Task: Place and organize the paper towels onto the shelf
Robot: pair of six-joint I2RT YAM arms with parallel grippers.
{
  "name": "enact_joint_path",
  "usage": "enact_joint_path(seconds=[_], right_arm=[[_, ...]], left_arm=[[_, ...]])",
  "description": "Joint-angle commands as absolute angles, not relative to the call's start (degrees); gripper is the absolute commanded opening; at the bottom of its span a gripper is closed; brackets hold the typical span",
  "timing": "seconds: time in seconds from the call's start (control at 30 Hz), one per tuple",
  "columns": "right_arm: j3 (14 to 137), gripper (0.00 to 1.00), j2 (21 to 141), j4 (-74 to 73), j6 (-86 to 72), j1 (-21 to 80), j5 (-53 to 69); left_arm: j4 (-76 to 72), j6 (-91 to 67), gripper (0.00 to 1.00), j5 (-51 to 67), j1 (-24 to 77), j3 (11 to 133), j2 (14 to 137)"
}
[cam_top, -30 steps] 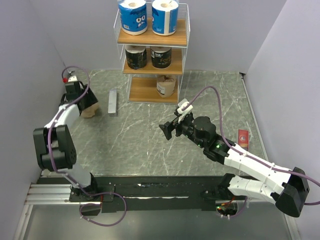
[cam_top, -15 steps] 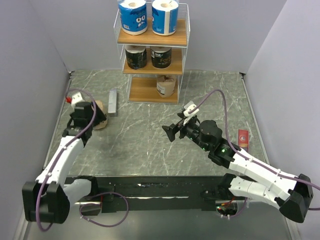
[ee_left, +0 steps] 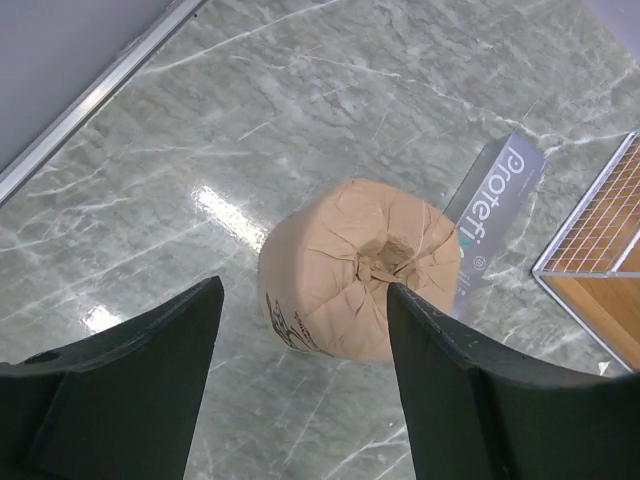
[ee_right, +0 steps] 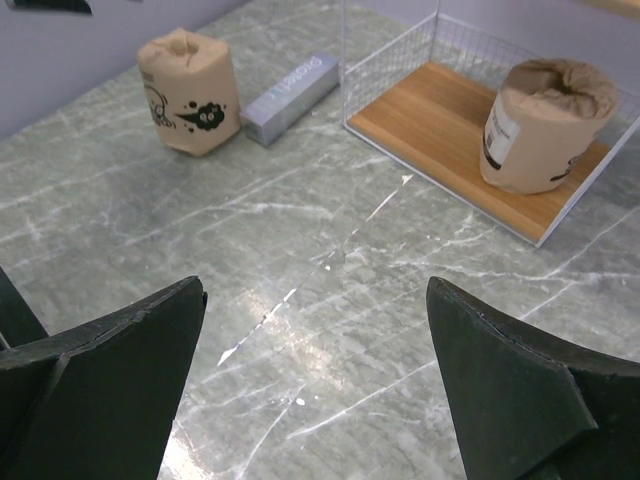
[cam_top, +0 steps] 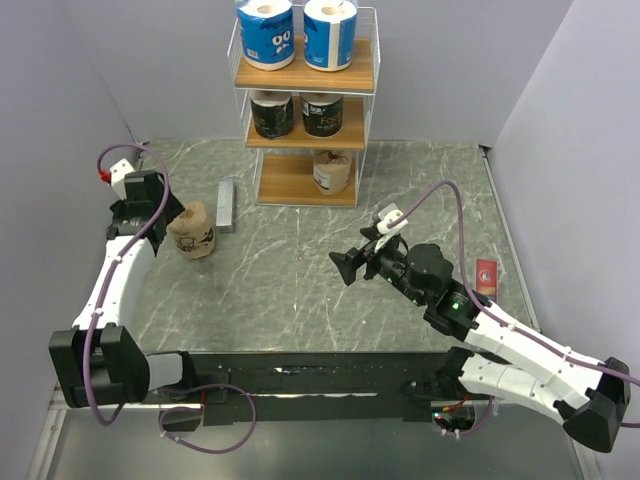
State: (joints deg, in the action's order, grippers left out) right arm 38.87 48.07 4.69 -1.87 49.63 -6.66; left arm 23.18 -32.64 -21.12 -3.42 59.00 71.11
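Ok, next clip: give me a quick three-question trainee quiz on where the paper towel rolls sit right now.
1. True or false: the bottom tier of the shelf holds two rolls.
2. The loose kraft roll stands: A) on the middle tier; B) on the table, left of the grey bar; C) in the right end effector.
3. How many rolls are on the shelf in total?
Key: 1 false, it holds one; 2 B; 3 five.
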Motion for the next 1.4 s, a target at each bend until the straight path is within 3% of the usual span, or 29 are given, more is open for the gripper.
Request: enact_joint_path(seconds=[0.0, 0.43, 0.67, 0.83, 1.0, 1.37], right_arm=[[38.23, 0.98, 46.23, 6.50, -2.37, 49.92, -8.09], [38.85, 0.98, 48.16, 7.21, -2.29, 49.92, -7.65], [39.73, 0.98, 49.04, 6.50, -2.20, 49.92, -7.56], [39.20, 0.98, 48.87, 7.12, -1.93, 49.92, -7.73], [39.64, 0.98, 49.13, 6.51, -2.37, 49.92, -7.03], [39.02, 0.98, 47.02, 5.45, -2.90, 49.92, -6.94]], left_arm=[[21.98, -32.78, 0.73, -15.12, -4.92, 59.77, 71.01], [15.23, -34.01, 0.76, -8.98, -7.38, 55.38, 77.51], [16.16, -35.51, 0.70, -6.06, -8.61, 52.82, 82.88], [16.61, -35.60, 0.62, -8.97, -8.61, 49.67, 79.72], [17.93, -34.72, 0.61, -9.32, -8.61, 48.52, 75.95], [21.88, -29.53, 0.53, -2.20, -8.26, 45.18, 65.05]])
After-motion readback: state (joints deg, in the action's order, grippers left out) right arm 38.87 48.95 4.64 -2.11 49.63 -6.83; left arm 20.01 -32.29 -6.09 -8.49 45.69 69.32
